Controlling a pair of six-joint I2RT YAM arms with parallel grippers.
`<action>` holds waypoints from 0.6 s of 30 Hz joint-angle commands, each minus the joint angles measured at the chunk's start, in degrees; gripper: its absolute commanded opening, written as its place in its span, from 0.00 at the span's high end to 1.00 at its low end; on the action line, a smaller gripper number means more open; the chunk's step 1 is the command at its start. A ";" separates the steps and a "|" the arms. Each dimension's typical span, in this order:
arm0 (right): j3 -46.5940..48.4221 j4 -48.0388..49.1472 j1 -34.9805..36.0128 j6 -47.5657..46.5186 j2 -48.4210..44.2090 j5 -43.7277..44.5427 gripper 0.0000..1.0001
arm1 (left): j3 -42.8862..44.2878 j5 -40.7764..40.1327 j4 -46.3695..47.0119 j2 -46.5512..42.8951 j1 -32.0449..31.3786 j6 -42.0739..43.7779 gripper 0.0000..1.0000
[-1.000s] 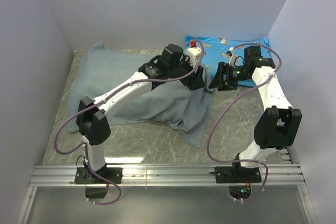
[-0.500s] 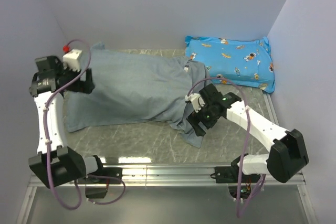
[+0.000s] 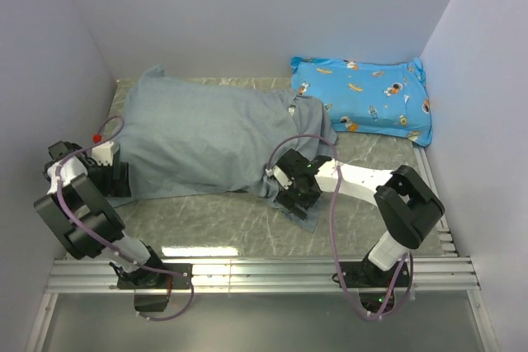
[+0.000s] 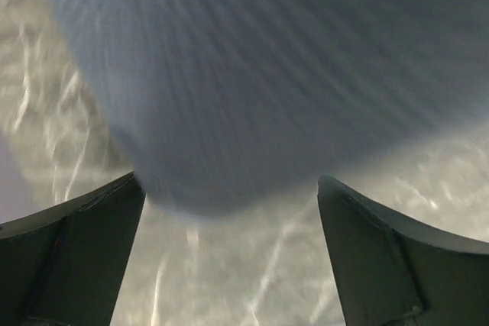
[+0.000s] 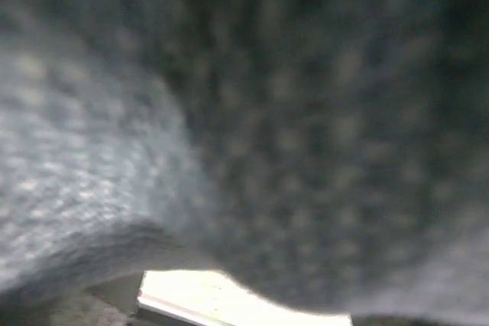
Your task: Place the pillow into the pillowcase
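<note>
Since half a second ago the left arm (image 3: 78, 212) has pulled back: left pincer (image 3: 115, 177) went from the far-left edge of the pillowcase (image 3: 206, 133) to its near-left corner. Right arm (image 3: 363, 179) folded in, and right pincer (image 3: 290, 193) slid slightly left on the same rumpled end.

Left pincer: jaws wide apart, gripping nothing. Its wrist view shows both fingers (image 4: 84, 257) either side of a rounded pillowcase corner just ahead, marble bench (image 3: 223, 220) below.

Right pincer: down on the fabric at the near-right corner, can't tell if parted or closed.

Pillowcase: middle of bench, grey-blue face up, long axis left to right. Right end is bunched, one flap trailing toward the near edge under the right pincer.

Hidden/unclear: right wrist view is mostly blurred grey-blue cloth, no fingers seen. Pillow visible in the top view; case looks flat.

Around: bright blue cartoon-print pillow (image 3: 367, 100) in the far-right corner against the right wall (image 3: 487, 80), its near-left corner just beside the pillowcase's right end.
</note>
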 commanded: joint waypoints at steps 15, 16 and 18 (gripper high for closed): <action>-2.73 -3.14 -13.01 -6.66 -18.70 4.87 1.00 | 8.26 13.64 -6.66 2.09 3.87 5.23 1.00; -2.72 -4.02 -13.73 -7.45 -20.75 4.07 1.00 | 9.58 14.17 -8.06 1.38 4.31 5.23 1.00; -1.06 -5.08 -14.61 -8.16 -26.18 3.80 1.00 | 13.70 16.19 -11.83 -0.55 5.10 4.00 0.99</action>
